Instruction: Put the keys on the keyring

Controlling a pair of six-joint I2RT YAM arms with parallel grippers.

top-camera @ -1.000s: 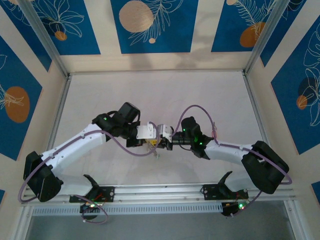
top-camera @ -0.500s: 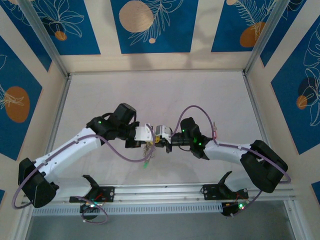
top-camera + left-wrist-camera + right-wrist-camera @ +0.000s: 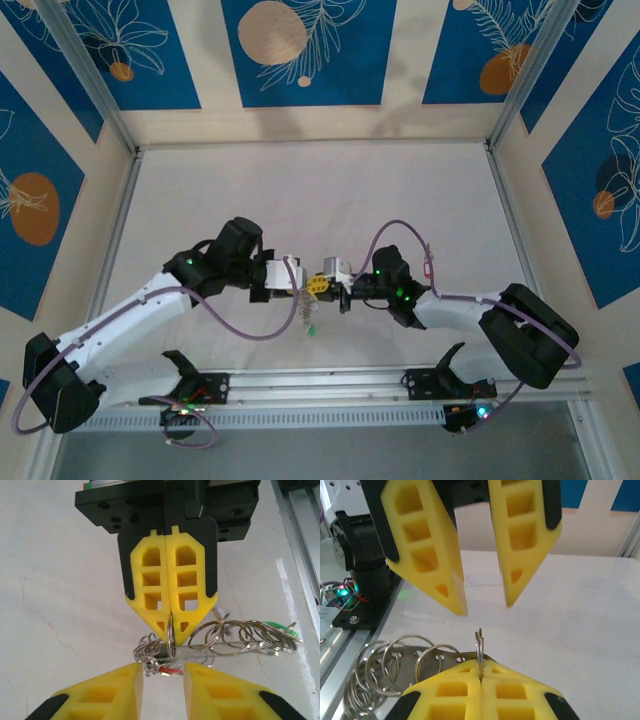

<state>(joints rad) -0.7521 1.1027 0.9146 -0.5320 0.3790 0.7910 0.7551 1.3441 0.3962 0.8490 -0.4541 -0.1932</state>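
My right gripper is shut on the keyring, a thin silver wire ring that stands edge-on between its yellow fingertips. Opposite it, my left gripper is open, its fingers short of the keyring and the bundle, with nothing between them. In the left wrist view the keys hang as a tangle of small rings with a red tag and a green tag. Seen from above, the left gripper and right gripper meet tip to tip near the table's front, with a green tag dangling under them.
A flat perforated metal strip carrying several small rings hangs beside the held ring. The aluminium rail with both arm bases runs along the near edge. White tabletop stretches behind the grippers to the patterned walls.
My left gripper has gone from shut to open. Both grippers have shifted slightly toward the near edge, and the right gripper has closed on the ring.
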